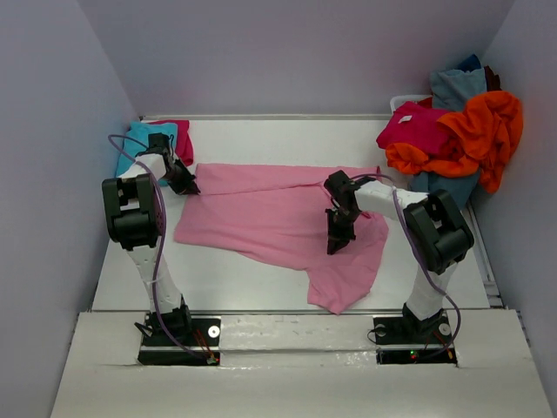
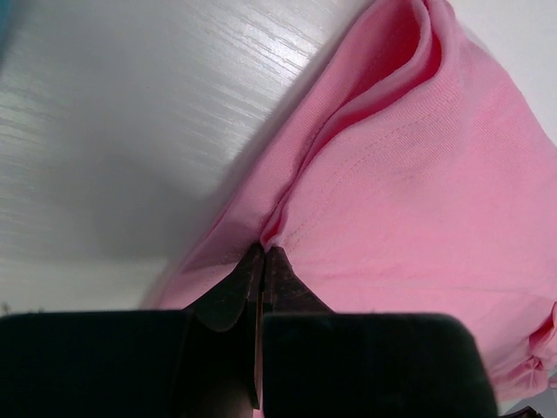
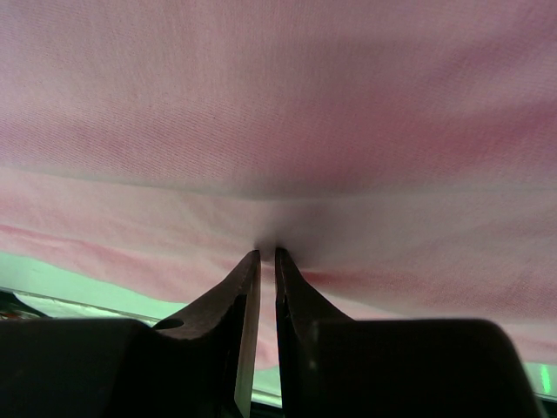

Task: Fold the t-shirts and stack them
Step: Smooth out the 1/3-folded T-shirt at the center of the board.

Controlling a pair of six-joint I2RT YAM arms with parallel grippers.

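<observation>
– Black fingers (image 2: 226, 296) of the left hand (image 2: 263, 250) sit closest in its wrist view, pressed flat together. What have they got?

– A puckered fold at the edge of the pink shirt (image 2: 418, 218). That hand is fully closed on it, just above the pale, wood-grained desk (image 2: 130, 131).

– And the arm?

– Seen from above, it rises from its base, bends at a high elbow and reaches toward the far left. The hand tips down at the shirt's far left corner.

– The right hand (image 3: 266, 252)?

– Its jaws stand almost together, with only a thin slit between them. They nip the same shirt. The cloth gathers to a point at the tips and fills the view beyond as a soft, fine-knit sheet. That arm goes up with its elbow out to the right. The forearm runs left, and the hand points down over the shirt's right half.

– Where does the shirt lie?

– Across the middle of the desk, wrinkled, with one flap reaching toward the near edge.

– Other shirts?

– A turquoise shirt (image 1: 128, 150) is in the far left corner. At the far right is a crumpled heap: an orange shirt (image 1: 487, 131), a magenta shirt (image 1: 416, 126) and a grey-blue shirt (image 1: 457, 87) behind them.
</observation>
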